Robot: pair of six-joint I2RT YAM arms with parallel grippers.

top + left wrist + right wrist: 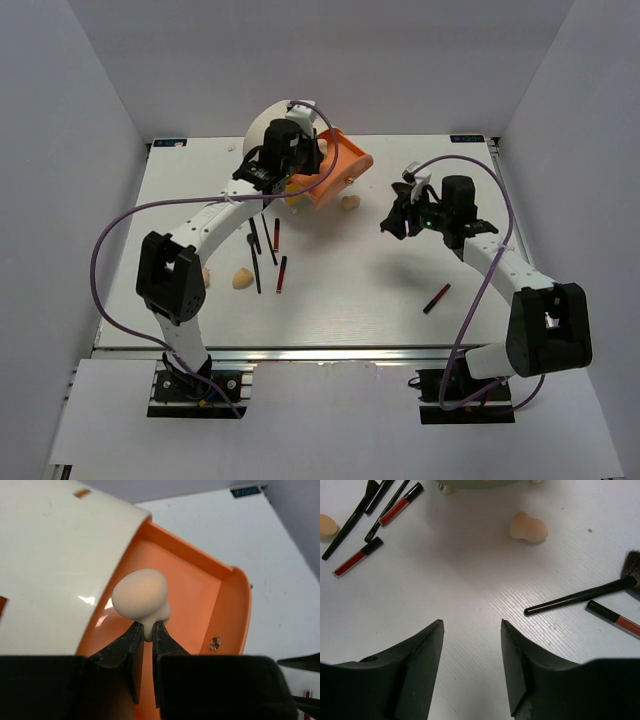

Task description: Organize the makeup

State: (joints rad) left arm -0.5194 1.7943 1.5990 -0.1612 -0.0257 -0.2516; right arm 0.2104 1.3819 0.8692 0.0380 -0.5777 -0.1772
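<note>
Left jaws pinch a sponge (141,596) at the drawer (202,587); right jaws apart.

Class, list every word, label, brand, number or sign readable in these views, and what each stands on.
None can be read.
The cream cylindrical box, its orange drawer and the dark-red-and-black sticks show no legible print.
The small dark tag beyond the drawer carries a bluish pattern, too blurred to read.
</note>
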